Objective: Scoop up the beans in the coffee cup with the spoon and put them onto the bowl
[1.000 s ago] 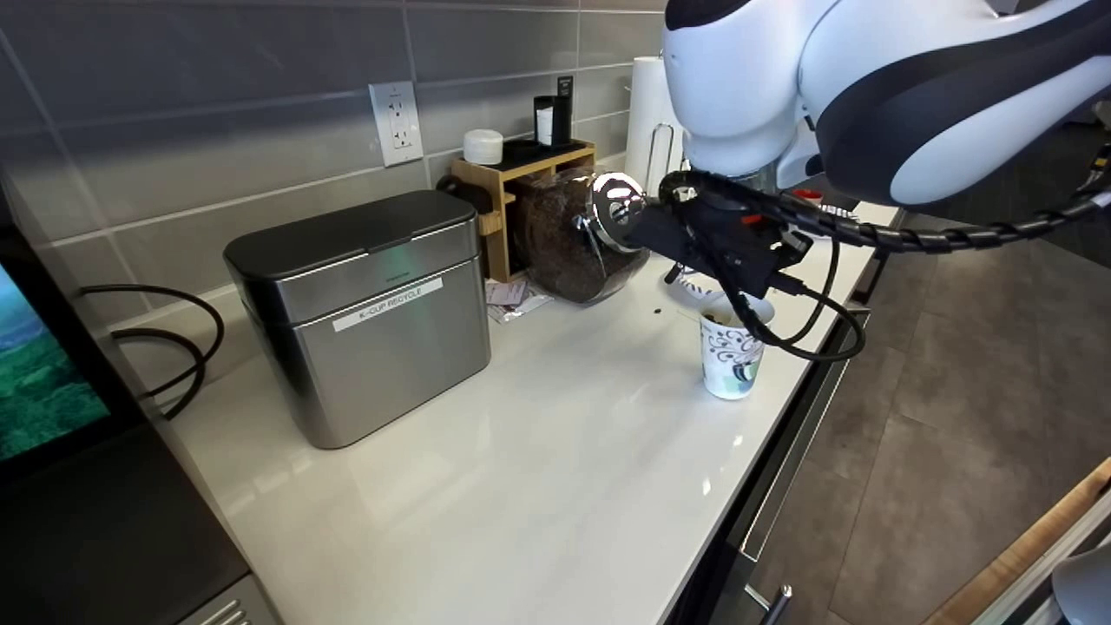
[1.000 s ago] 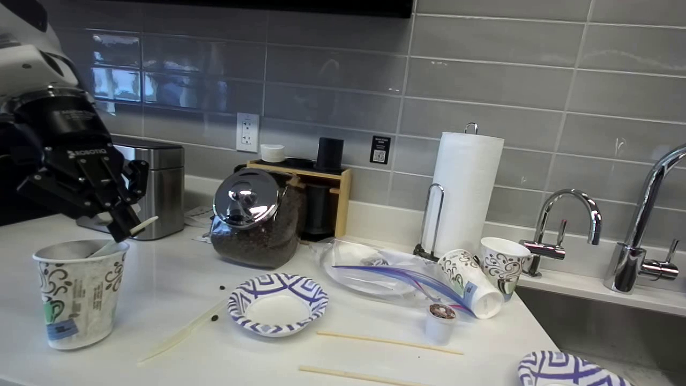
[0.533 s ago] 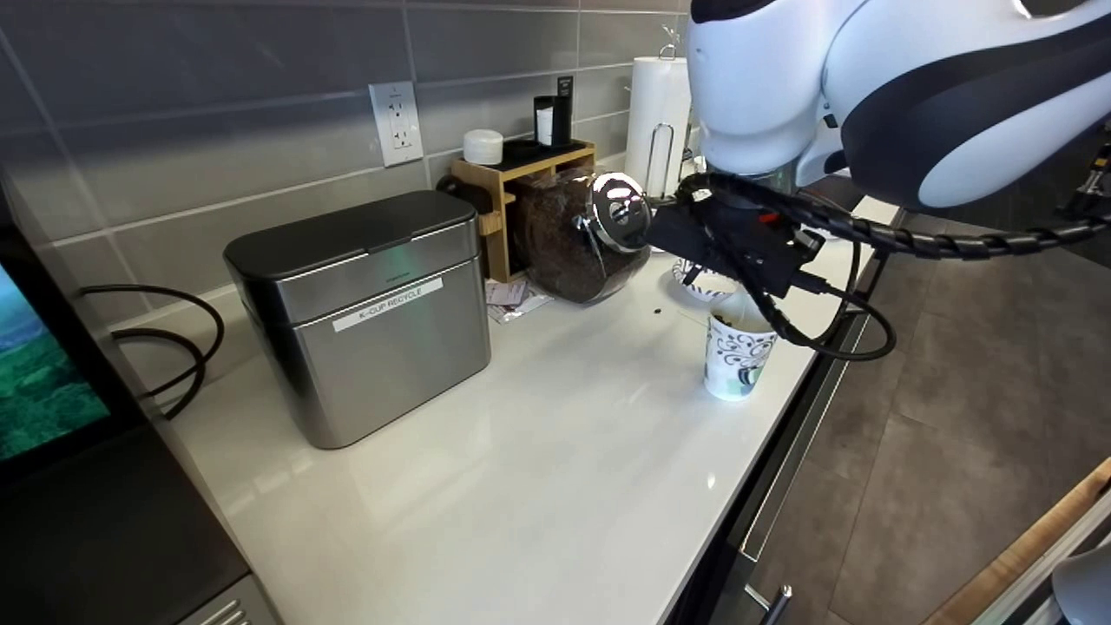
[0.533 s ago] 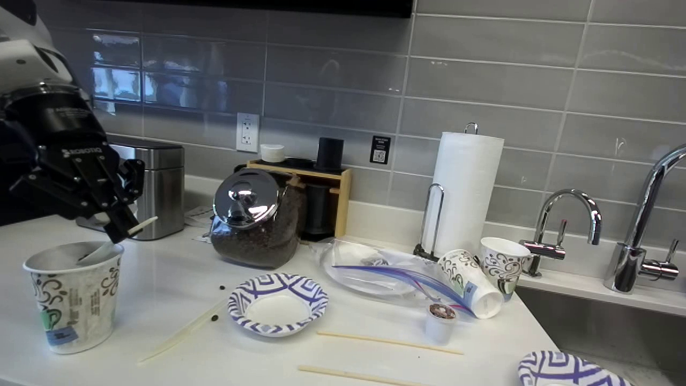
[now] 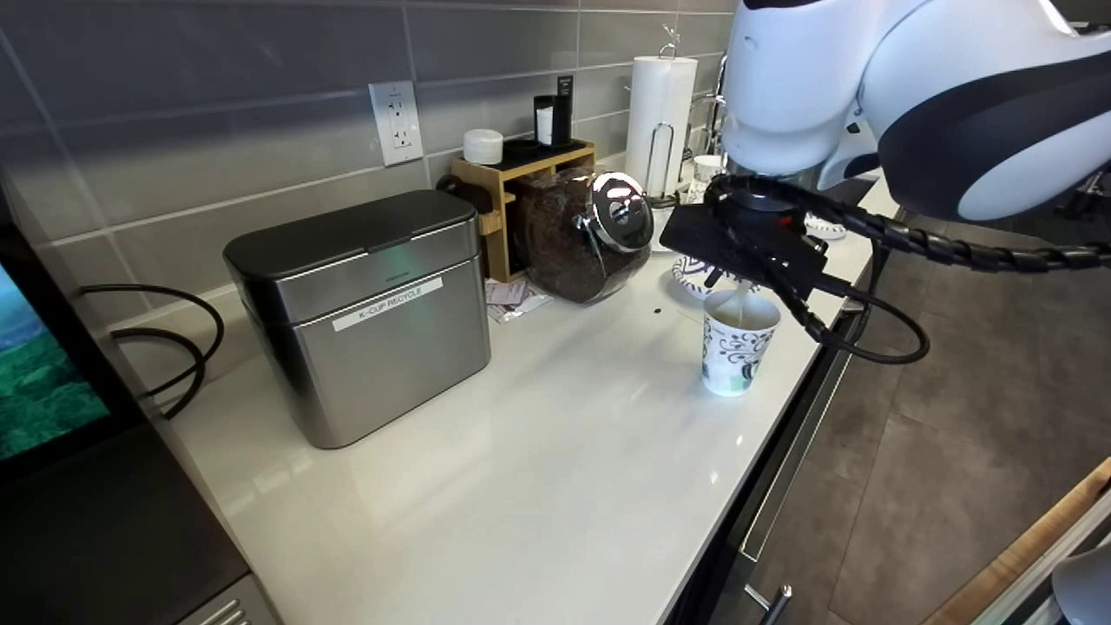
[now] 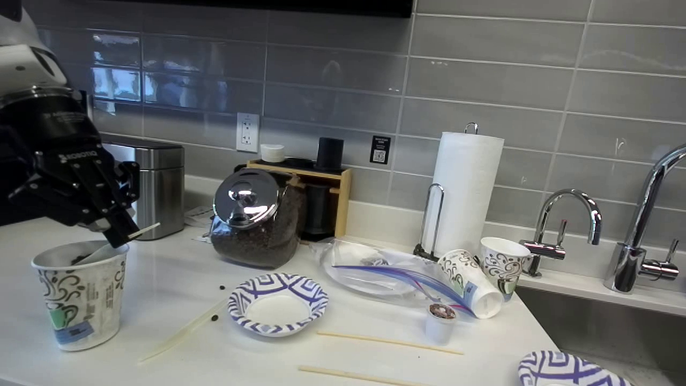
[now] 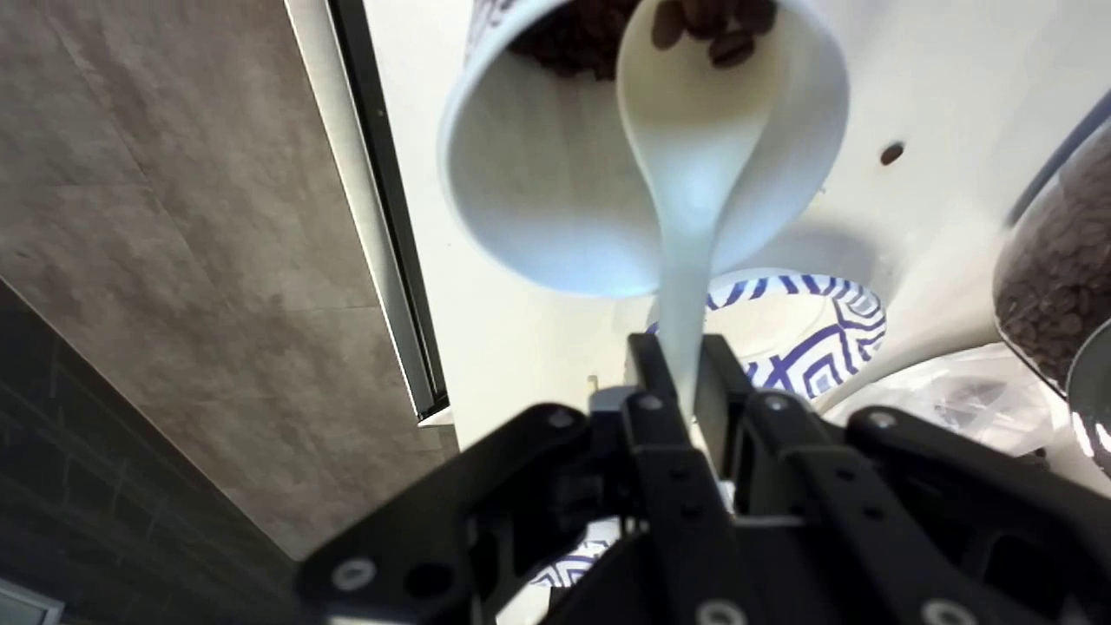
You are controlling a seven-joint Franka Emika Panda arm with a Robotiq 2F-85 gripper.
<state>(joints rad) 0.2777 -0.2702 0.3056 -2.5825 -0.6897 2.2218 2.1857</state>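
My gripper (image 7: pixel 680 356) is shut on the handle of a white plastic spoon (image 7: pixel 690 187). In an exterior view the gripper (image 6: pixel 119 236) is just above the right rim of the coffee cup (image 6: pixel 86 305). The cup stands on the counter and seems to lean slightly. The spoon slants down into it, its bowl end near the cup's wall. Several beans (image 7: pixel 731 49) lie on the spoon; more beans (image 7: pixel 577 39) show in the cup. The blue-and-white bowl (image 6: pixel 277 311) stands right of the cup and looks empty. It also shows in the wrist view (image 7: pixel 811 356).
A bean jar (image 6: pixel 257 244) and metal bin (image 5: pixel 399 347) stand near the wall. A plastic utensil (image 6: pixel 182 336) and two loose beans lie between cup and bowl. Wooden sticks (image 6: pixel 389 343), a pod (image 6: pixel 440 324), a plastic bag (image 6: pixel 375 273) and a second patterned bowl (image 6: pixel 568 370) are farther right.
My arm has shifted rightward in an exterior view but the spoon has hardly moved in another. The cup has rocked a little and now leans slightly. Dark beans now show at the spoon's end.
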